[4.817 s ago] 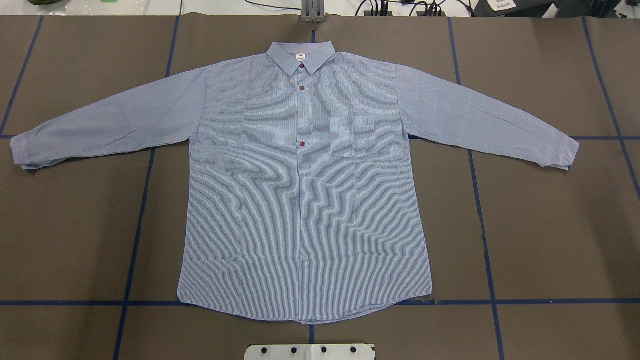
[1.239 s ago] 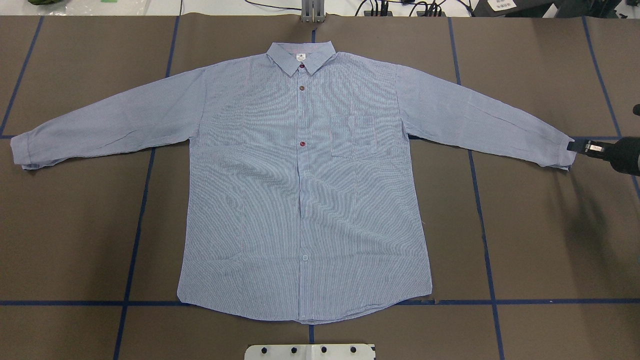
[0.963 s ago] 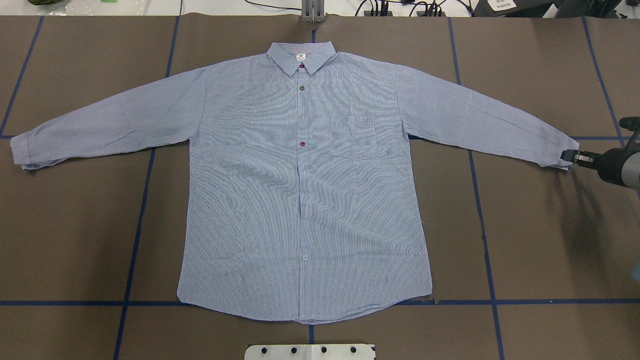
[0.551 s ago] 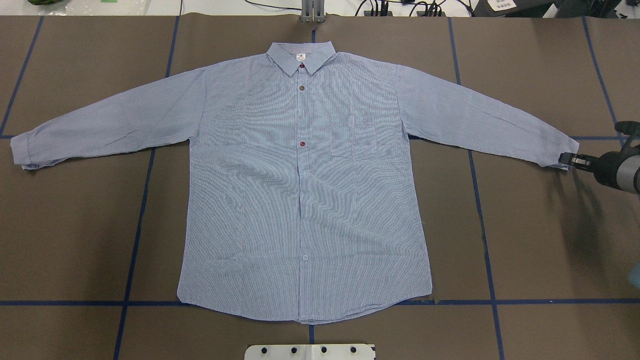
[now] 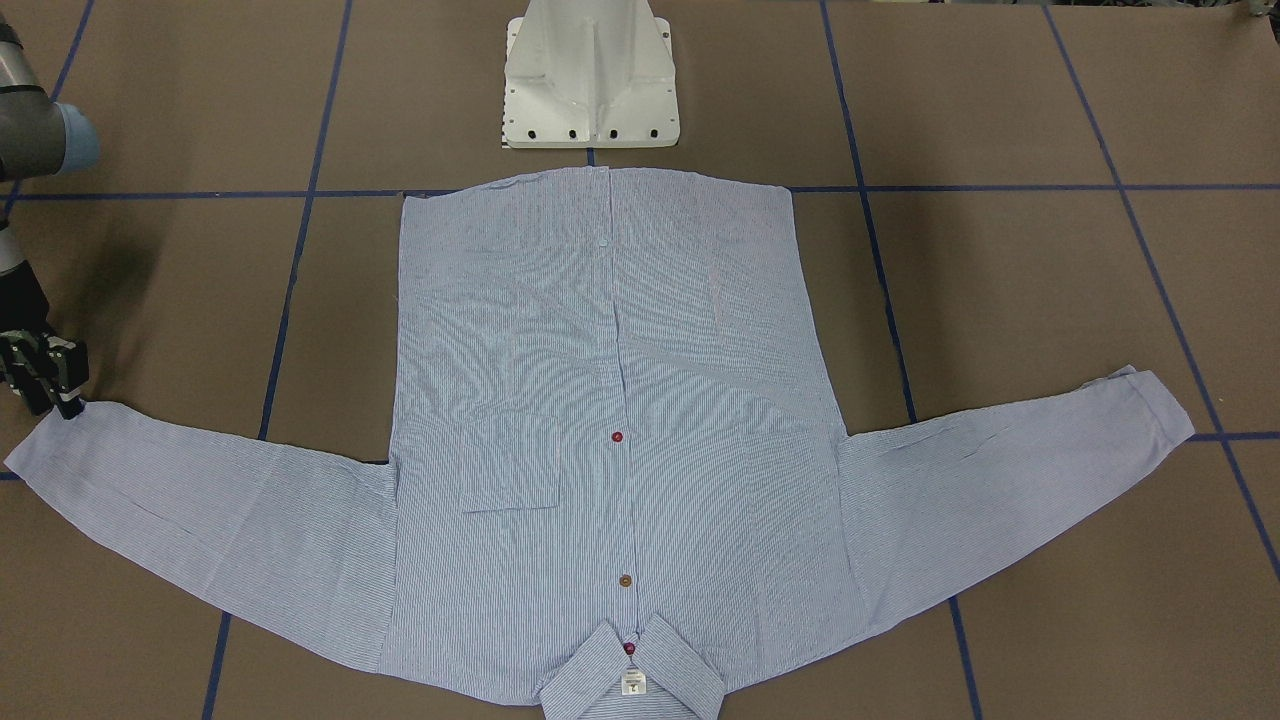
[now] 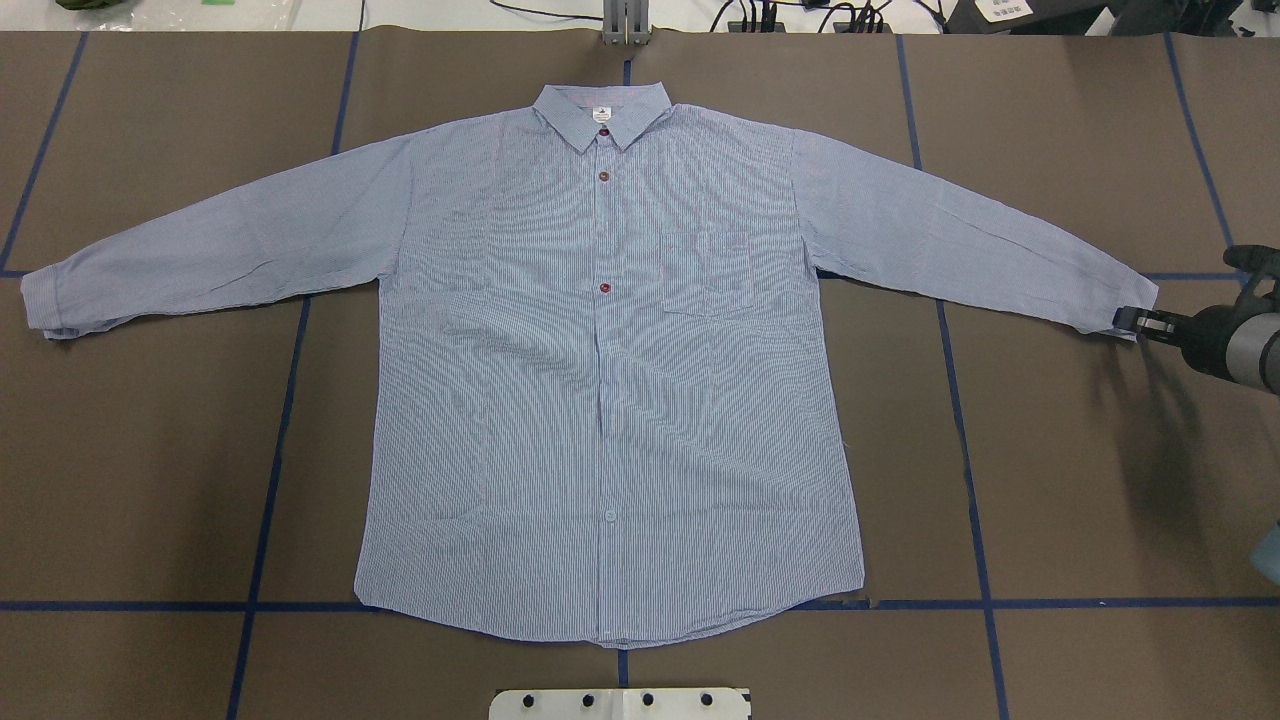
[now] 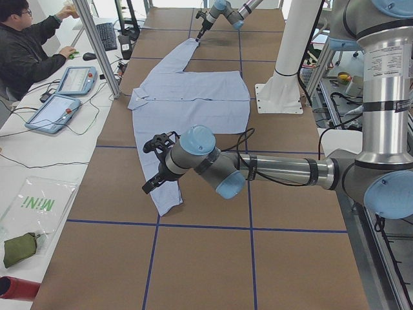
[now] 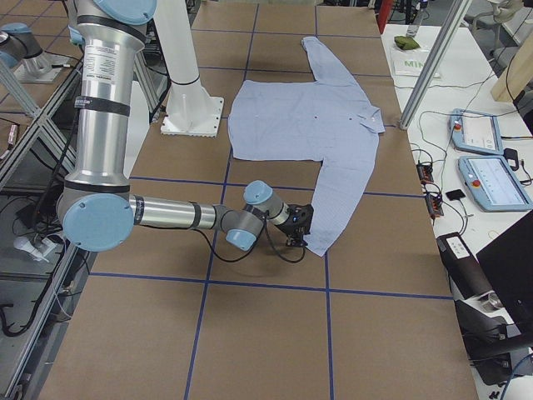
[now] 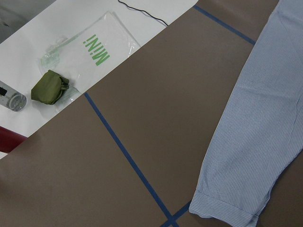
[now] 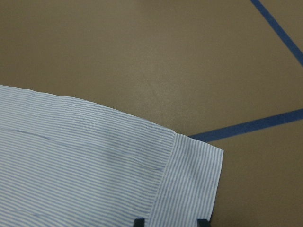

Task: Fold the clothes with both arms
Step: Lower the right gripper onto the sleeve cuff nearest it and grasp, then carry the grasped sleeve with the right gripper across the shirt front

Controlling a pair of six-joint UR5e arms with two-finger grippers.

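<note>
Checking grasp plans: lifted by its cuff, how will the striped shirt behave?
Probably floppy: the shirt lies flat with soft wrinkles, so the sleeve should drape. Likely light, being thin cloth. The right gripper sits at only the cuff edge; it might slip.

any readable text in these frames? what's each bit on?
"MINI", in green letters: on the clear plastic bag.
Collar label on the shirt: print too small to read.
White paper sign at the overhead view's top right: blurred, unreadable.
</note>
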